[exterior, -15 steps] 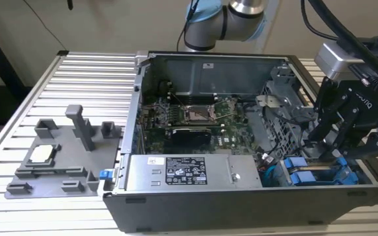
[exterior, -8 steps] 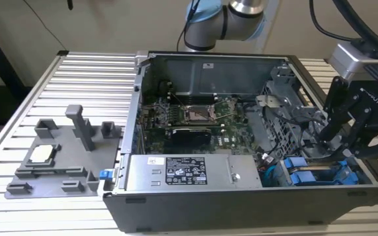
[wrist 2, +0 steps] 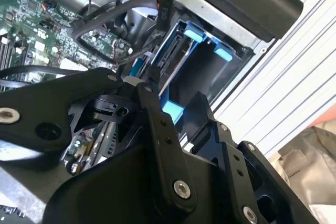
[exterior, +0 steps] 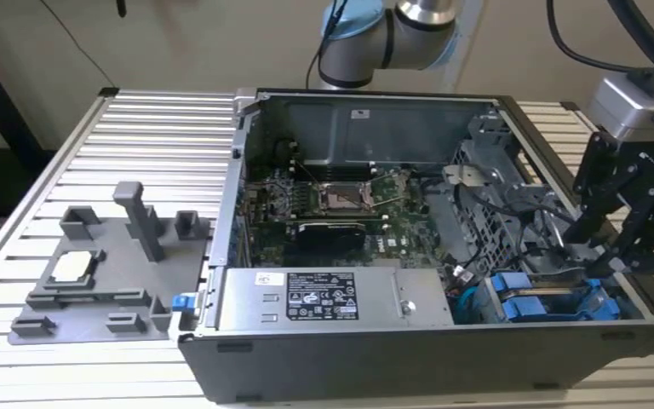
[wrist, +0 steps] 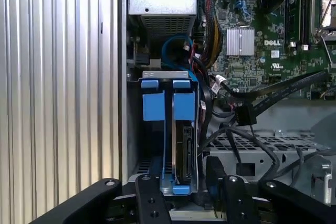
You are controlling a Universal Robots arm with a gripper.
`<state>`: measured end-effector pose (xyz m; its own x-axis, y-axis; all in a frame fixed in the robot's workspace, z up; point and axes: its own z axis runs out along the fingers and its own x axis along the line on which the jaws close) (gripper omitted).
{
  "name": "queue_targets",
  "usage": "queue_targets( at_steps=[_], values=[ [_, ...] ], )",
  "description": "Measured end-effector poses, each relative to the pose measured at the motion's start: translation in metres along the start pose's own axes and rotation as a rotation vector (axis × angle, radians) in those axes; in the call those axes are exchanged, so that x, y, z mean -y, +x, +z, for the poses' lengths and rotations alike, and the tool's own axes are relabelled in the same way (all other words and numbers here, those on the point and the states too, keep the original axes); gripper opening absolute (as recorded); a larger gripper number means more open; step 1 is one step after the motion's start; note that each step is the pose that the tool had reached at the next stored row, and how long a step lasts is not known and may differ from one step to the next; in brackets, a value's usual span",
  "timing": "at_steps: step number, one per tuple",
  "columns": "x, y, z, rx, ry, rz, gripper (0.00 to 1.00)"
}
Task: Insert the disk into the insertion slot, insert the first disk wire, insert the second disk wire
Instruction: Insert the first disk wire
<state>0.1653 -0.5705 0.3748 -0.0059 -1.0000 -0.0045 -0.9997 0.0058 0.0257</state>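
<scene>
The disk [wrist: 185, 145] stands on edge in its bright blue frame [exterior: 594, 302] inside the insertion slot [wrist: 163, 74], at the open black case's front corner on the exterior view's right. Two blue tabs [wrist: 168, 106] show at the slot's far end. My black gripper [exterior: 602, 256] hangs right over the disk's near end, straddling a small blue tab [wrist: 181, 189]; in the second wrist view my gripper [wrist 2: 178, 103] flanks the same blue frame [wrist 2: 191, 51]. A black flat wire with a black connector [wrist: 244, 114] hangs loose beside the disk, its plug [wrist 2: 164, 9] in the air.
A large silver labelled power-supply box [exterior: 316, 298] lies along the case's front. The green motherboard [exterior: 327, 204] fills the middle, with bundled cables [exterior: 497, 204] beside the bay. A grey fixture [exterior: 100, 273] sits on the slatted table [exterior: 134, 128] at the exterior view's left.
</scene>
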Motion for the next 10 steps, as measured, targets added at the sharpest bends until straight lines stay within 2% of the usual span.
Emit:
queue_targets(
  at_steps=[3, 8, 10],
  values=[
    [0.0016, 0.0000, 0.0000, 0.0033, 0.0177, -0.005, 0.47],
    [0.0039, -0.0002, 0.0000, 0.0090, 0.0547, -0.013, 0.47],
    [0.0048, -0.0009, 0.0000, 0.0094, 0.0656, -0.016, 0.47]
  ],
)
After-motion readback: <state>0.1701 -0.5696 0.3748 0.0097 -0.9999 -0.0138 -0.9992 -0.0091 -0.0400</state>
